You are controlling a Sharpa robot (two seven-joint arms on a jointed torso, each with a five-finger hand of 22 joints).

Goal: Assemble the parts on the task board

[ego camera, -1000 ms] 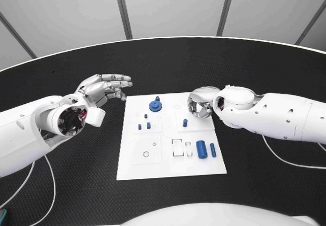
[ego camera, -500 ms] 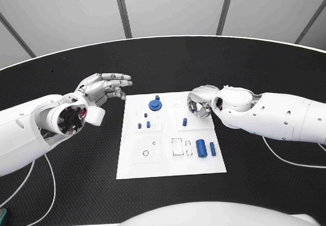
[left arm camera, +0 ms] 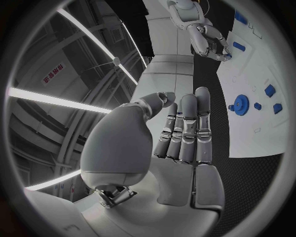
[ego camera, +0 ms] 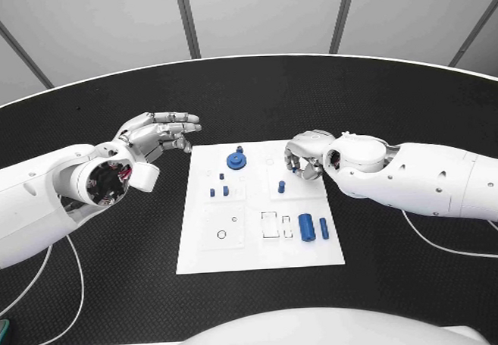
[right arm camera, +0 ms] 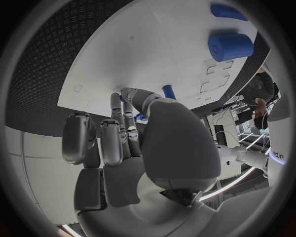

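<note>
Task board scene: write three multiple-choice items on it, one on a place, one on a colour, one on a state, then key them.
1. Where is the blue gear?
A. at the task board's far end
B. off the board
C. in a robot hand

2. What colour is the thick cylinder?
A. red
B. blue
C. green

3. How is the left robot hand?
A. gripping the gear
B. pressing the board
C. holding nothing, off the board

Key: 1 A, it sits near the far edge. 2 B, blue like the other parts. 3 C, the left wrist view shows its palm bare.

A small red sign [left arm camera: 54, 73] with characters hangs on the room's wall, too small to read. No other writing is legible.
</note>
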